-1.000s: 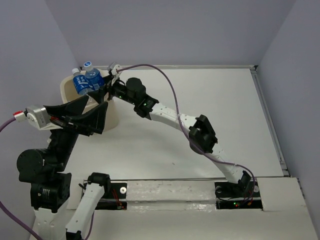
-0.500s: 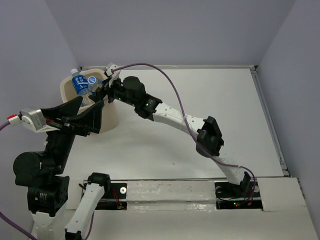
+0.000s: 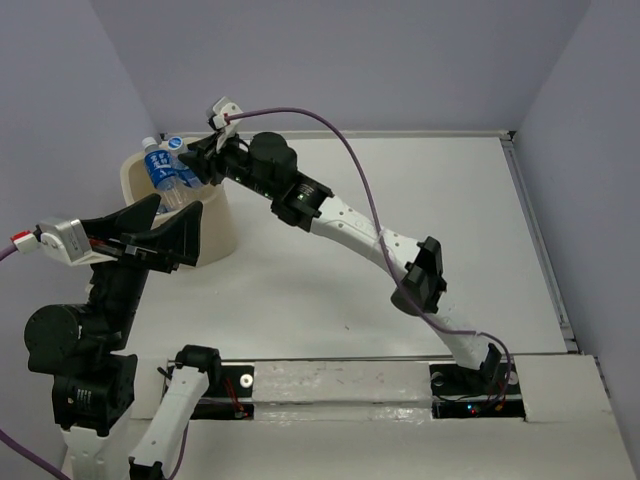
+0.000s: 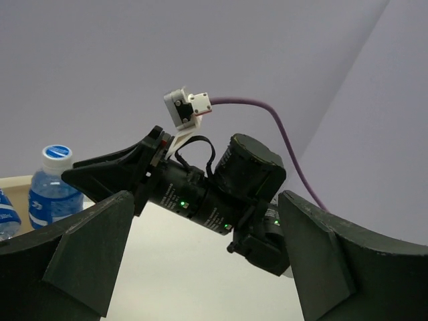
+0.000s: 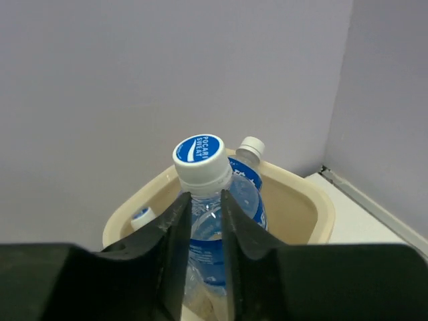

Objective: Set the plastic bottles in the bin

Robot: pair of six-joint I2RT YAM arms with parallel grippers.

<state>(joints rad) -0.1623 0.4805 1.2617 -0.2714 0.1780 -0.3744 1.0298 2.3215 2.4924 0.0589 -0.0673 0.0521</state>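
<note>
The plastic bottles (image 3: 165,168) are gathered at the far left of the surface (image 3: 420,220), standing in the bin (image 3: 218,228). Nearest, the left arm (image 3: 100,290) hangs just short of the bin. The left jaws are spread wide and empty, as they were a second ago.

Beyond it, the right arm (image 3: 340,225) reaches across to the bin's mouth and has shifted a little toward the far wall. The right jaws, wide apart half a second ago, have now come together on the neck of one upright bottle (image 5: 207,214), just under its blue-topped cap (image 5: 199,159).

Behind that one, a second bottle (image 5: 252,148) leans near the far rim. A third cap (image 5: 142,215) lies low inside on the left.

The clamped bottle stands proud of the rim, so this fresh grip probably serves to reseat it or push it down. No bottle shows on the bare surface from above, though the arms hide part of it, so the task looks close to finished.
</note>
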